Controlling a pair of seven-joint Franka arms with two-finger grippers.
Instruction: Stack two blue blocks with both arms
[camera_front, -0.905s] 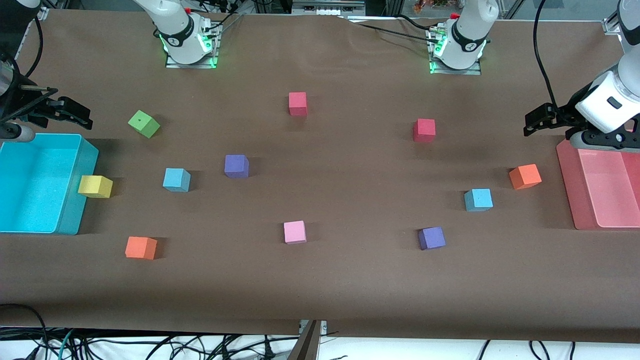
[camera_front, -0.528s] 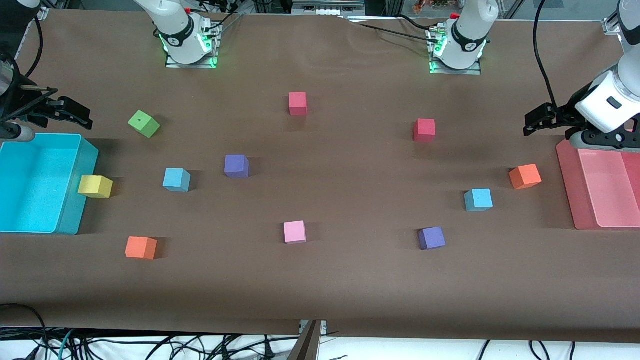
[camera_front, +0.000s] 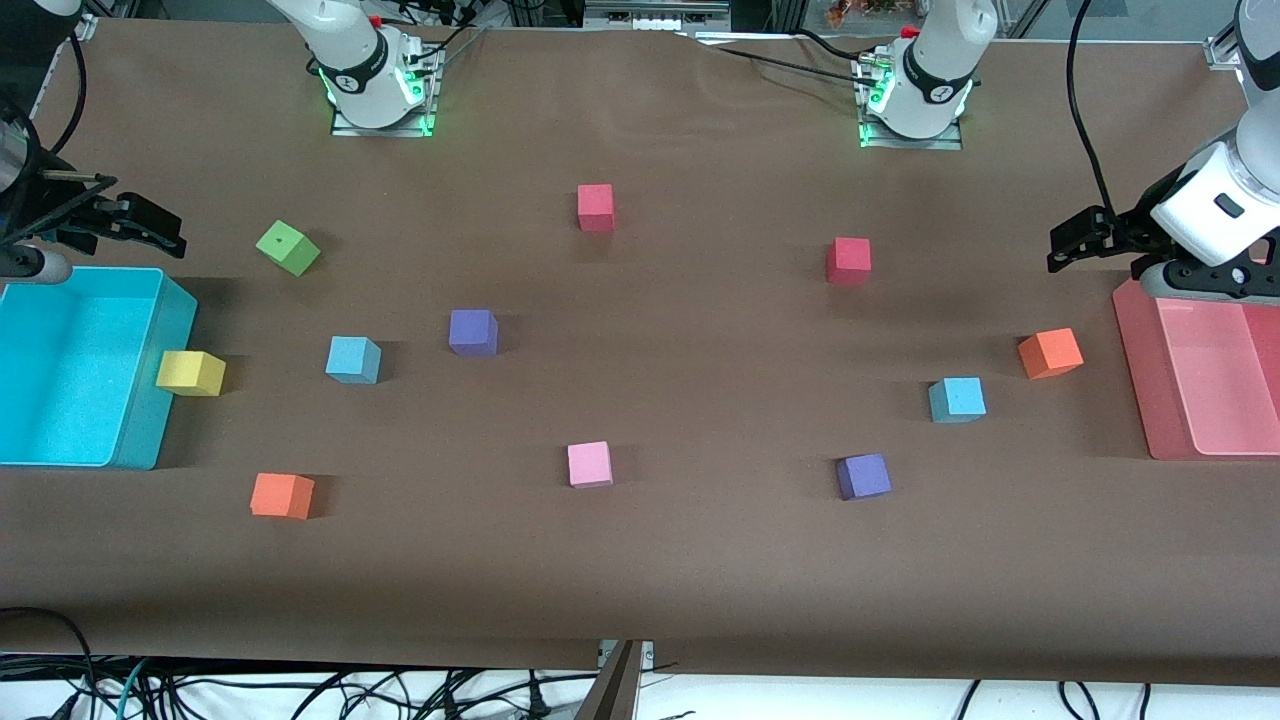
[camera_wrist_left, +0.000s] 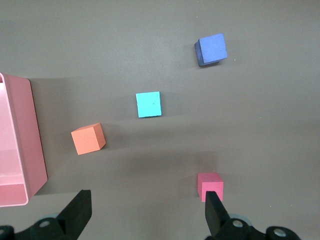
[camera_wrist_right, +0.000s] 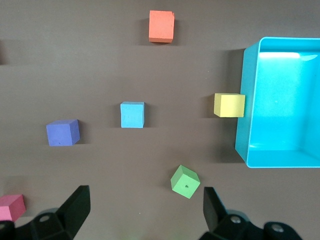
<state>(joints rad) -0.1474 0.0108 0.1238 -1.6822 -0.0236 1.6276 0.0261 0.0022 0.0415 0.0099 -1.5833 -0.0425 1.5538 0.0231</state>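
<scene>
One blue block (camera_front: 352, 359) sits toward the right arm's end of the table, beside a yellow cube; it shows in the right wrist view (camera_wrist_right: 132, 114). The other blue block (camera_front: 957, 399) sits toward the left arm's end, beside an orange cube; it shows in the left wrist view (camera_wrist_left: 148, 104). My right gripper (camera_front: 150, 228) is open and empty, up over the table by the cyan bin (camera_front: 150, 400); its own view shows it too (camera_wrist_right: 145, 207). My left gripper (camera_front: 1075, 240) is open and empty, up by the pink tray (camera_front: 1135, 380); its own view shows it too (camera_wrist_left: 147, 210).
Other cubes lie scattered: green (camera_front: 288, 247), yellow (camera_front: 190, 372), two orange (camera_front: 281, 495) (camera_front: 1049, 353), two purple (camera_front: 472, 332) (camera_front: 863, 476), two red-pink (camera_front: 595, 207) (camera_front: 848, 260), light pink (camera_front: 589, 464). Cables hang past the table's front edge.
</scene>
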